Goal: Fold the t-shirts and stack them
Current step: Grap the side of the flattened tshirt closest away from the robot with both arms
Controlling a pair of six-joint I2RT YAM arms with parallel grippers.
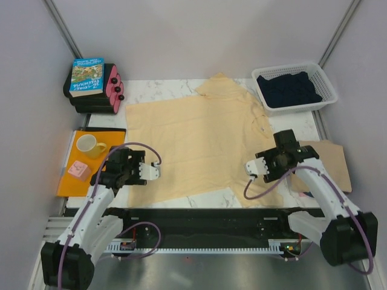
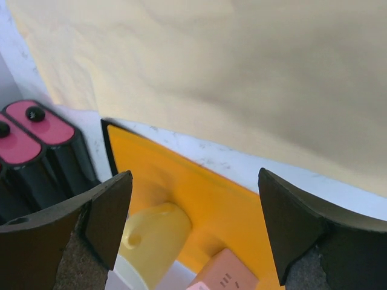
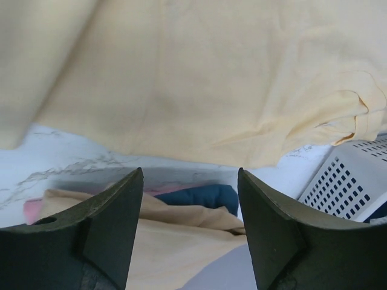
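1. Orange sheet [image 1: 69,183]: flat and stiff-looking, at the far left of the marble-pattern table [image 1: 154,90]. On it sit one pale yellow mug [image 1: 89,145] and one small pink block [image 1: 78,170].
2. Behind it are black cases with pink ends [image 1: 100,92], three stacked, with one book [image 1: 87,75] lying on top.
3. Left gripper [image 1: 156,171]: jaws spread wide, nothing between them. It sits at the near left edge of the big shirt; it does not touch the cloth. The wrist view shows the mug and the orange sheet between the dark fingers [image 2: 109,211].
4. Pale yellow t-shirt [image 1: 199,136]: one, soft, spread flat over the table's centre. It is lightly rippled, with a sleeve toward the far edge.
5. Right gripper [image 1: 248,170]: jaws parted, released, gripping nothing. It is above the shirt's near right part.
6. Tan t-shirt [image 1: 331,162]: one, lying flat at the right table edge, partly under the right arm. The right wrist view shows a navy fold [image 3: 202,196] and a pink edge [image 3: 33,210] peeking out from tan cloth.
7. White plastic basket [image 1: 327,90]: perforated walls, in the far right corner. One dark navy t-shirt [image 1: 289,90] lies crumpled inside.
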